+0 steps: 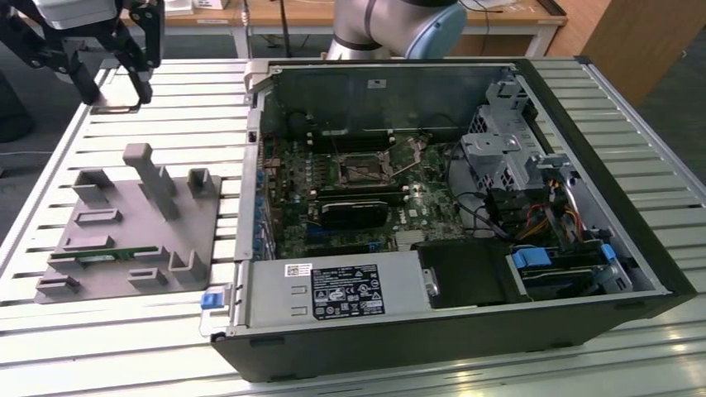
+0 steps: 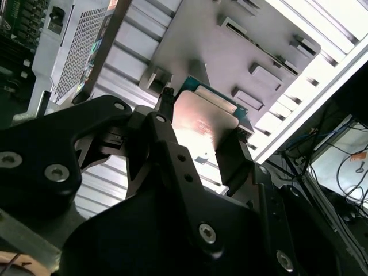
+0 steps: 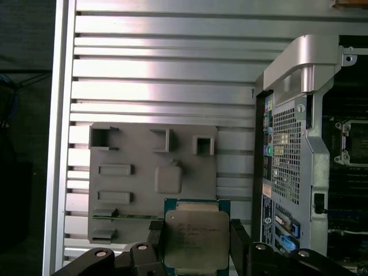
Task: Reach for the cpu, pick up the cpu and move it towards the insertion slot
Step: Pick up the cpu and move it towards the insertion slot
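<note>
Pincer (image 3: 195,253) clamped on cpu (image 3: 194,238) by two opposite edges, silvery lid up, green rim showing. Held aloft over ribbed aluminium table (image 3: 172,75), above grey plastic fixture (image 3: 144,172). Insertion slot (image 1: 362,170) well apart, inside open case (image 1: 617,207).

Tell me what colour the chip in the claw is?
The chip has a silvery metal top with a green edge around it, held in the black claw. It shows best in the first wrist view.

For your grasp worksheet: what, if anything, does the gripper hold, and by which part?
The gripper holds the cpu, a finger pressed against each of two opposite side edges, its silvery top left uncovered. It hangs above the grey fixture plate, outside the computer case.
</note>
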Action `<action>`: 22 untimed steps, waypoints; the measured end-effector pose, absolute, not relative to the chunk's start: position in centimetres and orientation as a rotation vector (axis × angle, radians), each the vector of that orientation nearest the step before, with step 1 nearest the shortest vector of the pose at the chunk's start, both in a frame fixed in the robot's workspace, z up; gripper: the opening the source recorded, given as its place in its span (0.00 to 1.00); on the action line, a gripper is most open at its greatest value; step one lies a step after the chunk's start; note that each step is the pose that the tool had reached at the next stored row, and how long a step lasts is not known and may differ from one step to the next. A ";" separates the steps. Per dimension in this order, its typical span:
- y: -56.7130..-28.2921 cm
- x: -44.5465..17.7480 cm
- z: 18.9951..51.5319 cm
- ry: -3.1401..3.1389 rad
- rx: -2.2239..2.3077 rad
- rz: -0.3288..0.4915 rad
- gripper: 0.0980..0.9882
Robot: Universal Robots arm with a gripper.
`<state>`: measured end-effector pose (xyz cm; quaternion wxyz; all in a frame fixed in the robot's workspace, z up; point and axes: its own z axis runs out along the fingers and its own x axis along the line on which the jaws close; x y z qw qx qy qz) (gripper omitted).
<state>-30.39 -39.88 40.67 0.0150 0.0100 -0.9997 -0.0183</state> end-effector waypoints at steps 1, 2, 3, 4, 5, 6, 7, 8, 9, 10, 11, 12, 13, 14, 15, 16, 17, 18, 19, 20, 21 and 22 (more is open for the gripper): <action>-39.9 -30.2 40.7 -3.111 0.031 -0.057 0.50; -39.9 -29.9 40.7 -3.110 0.031 -0.057 0.50; -39.9 -29.7 40.7 -3.110 0.031 -0.057 0.50; -39.9 -29.4 40.7 -3.109 0.031 -0.057 0.50; -39.9 -29.2 40.7 -3.109 0.031 -0.057 0.50; -39.9 -29.0 40.7 -3.109 0.031 -0.057 0.50; -39.9 -28.8 40.7 -3.108 0.031 -0.057 0.50; -39.9 -28.5 40.7 -3.108 0.031 -0.057 0.50; -39.9 -28.3 40.7 -3.107 0.031 -0.057 0.50; -39.9 -28.0 40.7 -3.107 0.031 -0.057 0.50; -39.9 -27.8 40.7 -3.106 0.031 -0.057 0.50; -39.8 -27.6 40.7 -3.106 0.031 -0.057 0.50; -39.8 -27.4 40.7 -3.106 0.031 -0.057 0.50; -39.8 -27.2 40.7 -3.105 0.031 -0.057 0.50; -39.8 -27.0 40.7 -3.105 0.031 -0.057 0.50; -39.8 -26.8 40.7 -3.104 0.031 -0.057 0.50; -39.8 -26.6 40.7 -3.104 0.031 -0.057 0.50; -39.8 -26.3 40.7 -3.104 0.031 -0.057 0.50; -39.8 -26.1 40.7 -3.103 0.031 -0.057 0.50; -39.8 -25.9 40.7 -3.103 0.031 -0.057 0.50; -39.8 -25.7 40.7 -3.103 0.031 -0.057 0.50; -39.8 -25.5 40.7 -3.102 0.031 -0.057 0.50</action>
